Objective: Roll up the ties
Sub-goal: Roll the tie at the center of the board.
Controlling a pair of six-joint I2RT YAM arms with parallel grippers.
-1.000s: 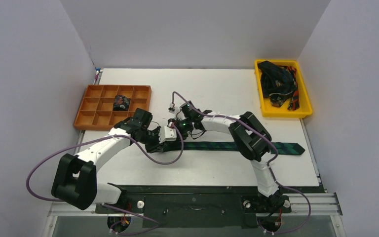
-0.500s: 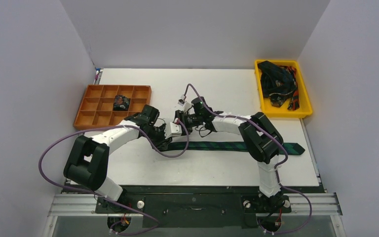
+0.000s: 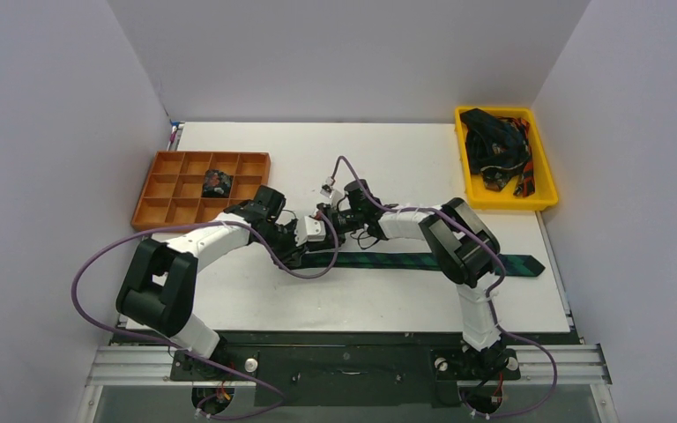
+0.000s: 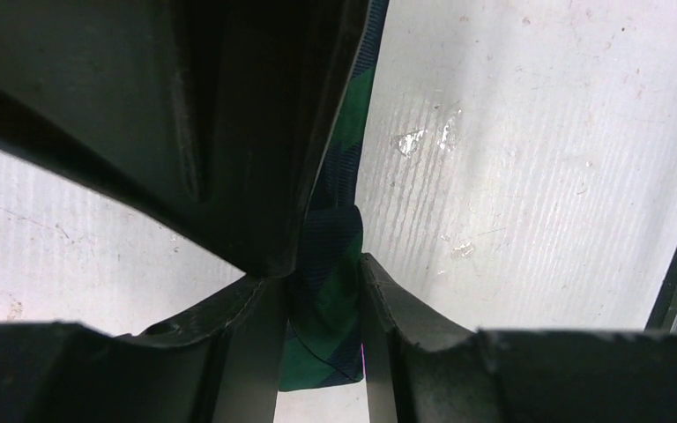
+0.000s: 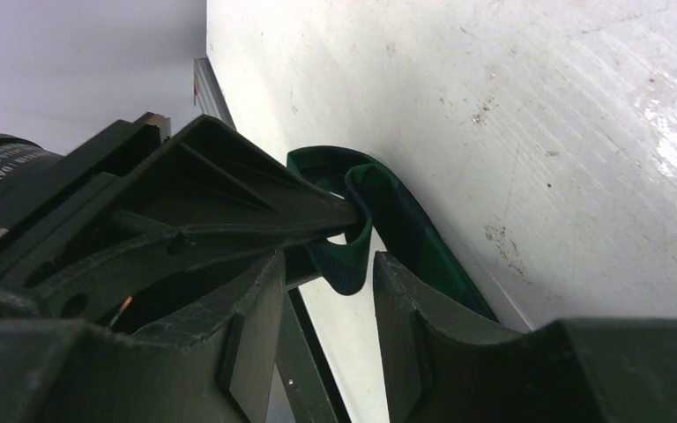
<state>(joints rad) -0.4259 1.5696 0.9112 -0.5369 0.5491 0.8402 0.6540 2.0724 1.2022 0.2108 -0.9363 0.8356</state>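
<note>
A dark navy-green plaid tie [image 3: 423, 262] lies flat across the table, its pointed tip at the right. Its left end is lifted and curled over. My left gripper [image 3: 307, 240] is shut on that end: in the left wrist view the tie [image 4: 322, 335] fills the gap between the fingers [image 4: 251, 352] of the left gripper [image 4: 317, 291]. My right gripper [image 3: 328, 222] faces it closely. In the right wrist view the right gripper [image 5: 326, 264] stands open, and the tie's curled fold [image 5: 345, 257] hangs just at its mouth. A small dark coil [image 3: 217, 183] sits in the orange tray.
The orange compartment tray [image 3: 163, 189] stands at the back left. A yellow bin [image 3: 542, 192] at the back right holds several tangled ties [image 3: 494, 145]. Purple cables loop from both arms over the tie's left end.
Both grippers have shifted slightly right and back with the tie's left end. The left arm's elbow has swung inward. The right jaws have widened.
</note>
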